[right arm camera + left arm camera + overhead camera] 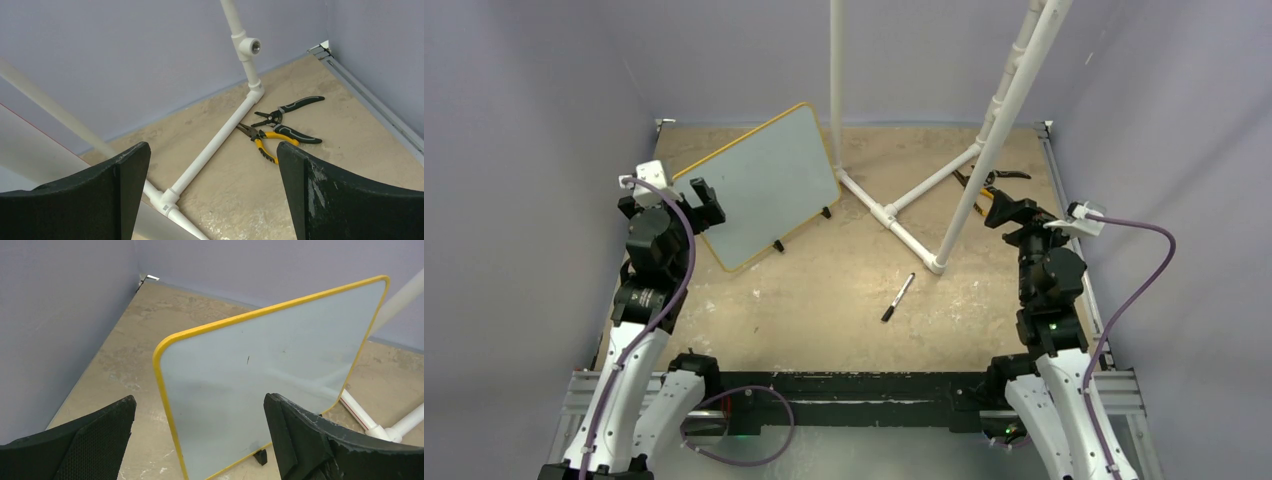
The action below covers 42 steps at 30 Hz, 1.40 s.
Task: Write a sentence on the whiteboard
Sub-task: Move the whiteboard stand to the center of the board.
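The whiteboard [764, 185], pale grey with a yellow frame and small black feet, stands tilted at the back left of the table. Its face is blank apart from a tiny dark mark in the left wrist view [270, 370]. My left gripper [704, 205] is open and empty right in front of the board's near left edge, whose yellow edge shows between the fingers [200, 405]. A black marker pen [898, 297] lies on the table in the middle, away from both grippers. My right gripper [1009, 212] is open and empty at the right [213, 150].
A white PVC pipe frame [904, 205] stands on the table behind the pen, right of the board, and also shows in the right wrist view [215, 142]. Yellow-handled pliers [265, 142] and black-handled pliers [295, 105] lie beyond it. Purple-grey walls enclose the table.
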### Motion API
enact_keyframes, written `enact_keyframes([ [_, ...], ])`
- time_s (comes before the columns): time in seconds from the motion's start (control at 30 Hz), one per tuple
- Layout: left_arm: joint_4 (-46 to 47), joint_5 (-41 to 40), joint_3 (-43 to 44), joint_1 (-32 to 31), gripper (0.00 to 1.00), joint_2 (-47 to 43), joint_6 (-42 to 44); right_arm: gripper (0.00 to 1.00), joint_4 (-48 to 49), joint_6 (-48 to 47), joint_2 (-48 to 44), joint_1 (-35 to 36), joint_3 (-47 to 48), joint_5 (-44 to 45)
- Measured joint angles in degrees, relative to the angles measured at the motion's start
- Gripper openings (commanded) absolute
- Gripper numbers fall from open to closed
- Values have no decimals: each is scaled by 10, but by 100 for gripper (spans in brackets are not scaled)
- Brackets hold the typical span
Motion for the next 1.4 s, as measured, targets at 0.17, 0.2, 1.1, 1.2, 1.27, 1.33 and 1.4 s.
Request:
enact_keyframes([
  [0.17, -3, 5, 0, 0, 99, 16, -11, 99, -11, 4, -4, 0, 9, 0],
  [0.2, -6, 5, 0, 0, 99, 16, -15, 99, -13, 5, -6, 0, 9, 0],
  [1.1, 31, -52, -68, -240, 70, 239, -201, 99, -25, 12, -12, 0, 8, 1],
  [1.2, 53, -64, -81, -242, 67, 280, -218, 99, -24, 12, -12, 0, 8, 1],
  [1.27, 63, -74, -85, -242, 65, 307, -226, 99, -24, 12, -11, 0, 8, 1],
  [1.33, 76, -87, -91, -242, 64, 327, -235, 99, -24, 12, -11, 0, 8, 0],
  [1.4, 93, -98, -98, -242, 64, 340, -240, 99, -24, 12, -11, 0, 8, 0],
])
